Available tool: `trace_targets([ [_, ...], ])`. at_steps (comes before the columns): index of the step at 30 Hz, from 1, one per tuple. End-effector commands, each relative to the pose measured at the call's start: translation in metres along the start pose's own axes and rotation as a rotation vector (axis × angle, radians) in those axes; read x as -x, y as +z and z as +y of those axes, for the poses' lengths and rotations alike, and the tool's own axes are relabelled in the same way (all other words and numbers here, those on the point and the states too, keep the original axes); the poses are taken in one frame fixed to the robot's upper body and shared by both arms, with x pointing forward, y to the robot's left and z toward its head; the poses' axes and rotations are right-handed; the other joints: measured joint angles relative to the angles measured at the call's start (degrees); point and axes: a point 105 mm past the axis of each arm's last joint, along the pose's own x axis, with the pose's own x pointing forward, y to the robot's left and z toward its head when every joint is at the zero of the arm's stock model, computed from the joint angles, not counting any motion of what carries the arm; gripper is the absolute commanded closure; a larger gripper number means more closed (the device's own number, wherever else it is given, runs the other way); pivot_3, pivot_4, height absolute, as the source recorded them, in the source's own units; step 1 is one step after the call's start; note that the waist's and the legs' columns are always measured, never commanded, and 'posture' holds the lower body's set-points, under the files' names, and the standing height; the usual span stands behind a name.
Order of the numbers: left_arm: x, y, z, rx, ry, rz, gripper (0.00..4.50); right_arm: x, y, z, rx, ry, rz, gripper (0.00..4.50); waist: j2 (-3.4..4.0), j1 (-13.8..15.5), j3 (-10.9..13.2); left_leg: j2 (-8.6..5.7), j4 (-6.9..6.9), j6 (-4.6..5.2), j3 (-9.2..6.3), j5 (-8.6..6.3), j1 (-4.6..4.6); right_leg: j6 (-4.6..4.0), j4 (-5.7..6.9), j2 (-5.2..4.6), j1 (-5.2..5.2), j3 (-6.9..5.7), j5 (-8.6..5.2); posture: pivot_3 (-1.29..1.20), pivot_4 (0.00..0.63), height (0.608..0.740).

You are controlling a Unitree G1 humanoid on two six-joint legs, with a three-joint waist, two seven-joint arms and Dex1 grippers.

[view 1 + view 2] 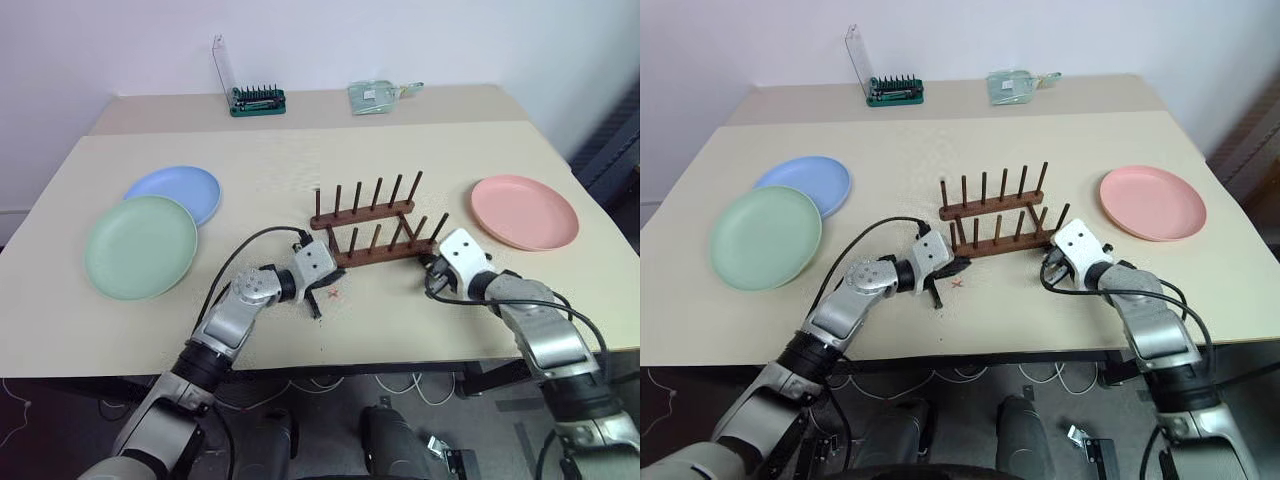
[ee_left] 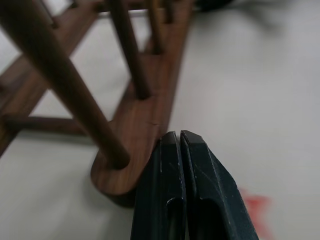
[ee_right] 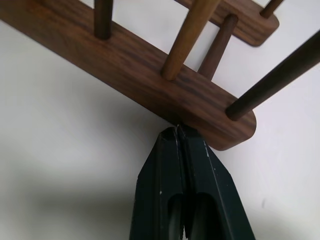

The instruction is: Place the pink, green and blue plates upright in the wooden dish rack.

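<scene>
Plates are all lying flat, none racked: pale green [image 1: 140,246] and light blue [image 1: 178,191] near the tabletop's left edge, salmon pink [image 1: 524,211] near the right, while both grippers [image 1: 318,296] [image 1: 432,268], fingers together, are touching the empty dark wooden peg rack's [image 1: 372,222] near rail.

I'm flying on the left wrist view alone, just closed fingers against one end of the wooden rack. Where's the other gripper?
Observer: The right gripper, shut too, sits at the opposite end of the rack.
Operator: Any plates in it yet?
Observer: None. The pink plate lies flat on the table, off to the rack's right.
Operator: And the other two?
Observer: To the rack's left: the green plate overlaps the blue plate's near edge.
</scene>
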Motion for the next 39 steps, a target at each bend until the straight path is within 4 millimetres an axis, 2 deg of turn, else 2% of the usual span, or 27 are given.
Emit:
trace_targets([
  [1, 0.006, -0.014, 0.026, 0.021, 0.136, 0.046, 4.43, -0.008, 0.004, -0.007, 0.023, -0.032, -0.008, 4.50, 0.01, 0.03, 0.00, 0.00, -0.01, 0.00, 0.00, 0.00, 0.00, 0.00, 0.00, 0.00, 0.00, 0.00, 0.00, 0.00, 0.150, 0.740],
  [5, 0.004, -0.017, 0.038, 0.017, 0.196, 0.058, 4.43, -0.014, 0.008, -0.012, 0.030, -0.050, -0.019, 4.50, 0.01, 0.04, -0.01, -0.01, -0.01, -0.01, 0.00, 0.00, 0.00, 0.00, 0.01, 0.00, 0.00, 0.00, 0.00, 0.00, 0.150, 0.740],
  [10, 0.007, -0.012, 0.027, 0.020, 0.118, 0.016, 4.43, -0.012, 0.008, -0.010, 0.048, -0.027, -0.026, 4.50, 0.02, -0.09, -0.01, -0.01, -0.01, -0.01, 0.01, 0.00, 0.00, 0.00, 0.01, 0.00, 0.00, 0.00, 0.00, 0.00, 0.150, 0.740],
  [13, 0.020, -0.011, 0.021, 0.025, 0.066, -0.005, 4.43, 0.001, 0.011, -0.004, 0.079, 0.029, -0.061, 4.50, 0.03, -0.03, -0.02, 0.00, -0.08, -0.01, 0.00, 0.00, 0.00, 0.00, 0.02, 0.00, -0.03, 0.00, 0.00, 0.00, 0.150, 0.740],
  [16, 0.042, -0.003, 0.026, 0.055, 0.059, -0.062, 4.43, 0.025, 0.013, -0.017, 0.048, 0.026, -0.070, 4.50, 0.05, 0.03, 0.00, -0.01, -0.10, 0.00, -0.01, 0.00, -0.07, 0.01, -0.01, 0.00, -0.09, 0.00, 0.00, 0.00, 0.150, 0.740],
  [18, 0.053, 0.007, 0.027, 0.087, 0.040, -0.122, 4.50, 0.040, 0.010, -0.035, 0.025, -0.021, -0.051, 3.98, 0.08, 0.11, 0.04, -0.01, -0.06, 0.00, -0.01, 0.00, -0.16, 0.00, -0.01, -0.01, -0.17, 0.00, 0.00, 0.00, 0.150, 0.740],
  [20, 0.060, 0.013, 0.027, 0.104, 0.021, -0.153, 4.50, 0.046, 0.009, -0.041, 0.020, -0.040, -0.043, 3.34, 0.08, 0.15, 0.06, -0.01, -0.02, 0.00, -0.01, 0.00, -0.26, 0.00, -0.01, -0.01, -0.22, 0.00, 0.00, 0.00, 0.150, 0.740],
  [23, 0.071, 0.028, 0.011, 0.093, -0.095, -0.200, 4.50, 0.063, 0.005, -0.076, 0.132, -0.175, 0.028, 1.72, 0.09, 0.15, 0.07, -0.01, -0.02, 0.00, 0.00, 0.00, -0.26, 0.00, -0.01, -0.01, -0.22, 0.00, 0.00, 0.00, 0.150, 0.740],
  [25, 0.070, 0.040, -0.011, 0.057, -0.213, -0.230, 4.50, 0.067, -0.010, -0.098, 0.204, -0.251, 0.130, 0.76, 0.09, 0.15, 0.07, -0.01, -0.04, 0.00, 0.03, 0.00, -0.27, 0.00, -0.05, -0.02, -0.22, 0.00, 0.00, 0.00, 0.150, 0.740],
  [27, 0.068, 0.045, -0.022, 0.044, -0.272, -0.243, 4.50, 0.068, -0.022, -0.110, 0.246, -0.289, 0.198, 0.76, 0.09, 0.16, 0.07, -0.01, -0.03, 0.00, 0.04, 0.00, -0.27, -0.01, -0.07, -0.02, -0.21, 0.00, 0.00, 0.00, 0.150, 0.740],
  [33, 0.054, 0.054, -0.039, 0.030, -0.323, -0.261, 4.50, 0.055, -0.045, -0.125, 0.345, -0.332, 0.277, 0.76, 0.09, -0.23, 0.06, 0.00, -0.04, 0.00, 0.09, 0.00, -0.26, -0.02, -0.06, -0.02, -0.22, 0.03, -0.01, 0.00, 0.150, 0.740],
  [36, 0.052, 0.054, -0.039, 0.042, -0.321, -0.260, 4.50, 0.050, -0.051, -0.127, 0.356, -0.331, 0.281, 1.61, 0.08, -0.05, 0.07, 0.00, -0.03, 0.00, 0.11, 0.00, -0.24, -0.02, -0.06, -0.02, -0.20, 0.05, 0.00, 0.00, 0.150, 0.740],
  [39, 0.052, 0.054, -0.038, 0.046, -0.311, -0.260, 4.50, 0.048, -0.052, -0.128, 0.362, -0.328, 0.269, 3.11, 0.09, 0.00, 0.07, 0.00, -0.03, 0.00, 0.12, 0.00, -0.25, -0.02, -0.07, -0.02, -0.21, 0.05, -0.01, 0.00, 0.150, 0.740],
])
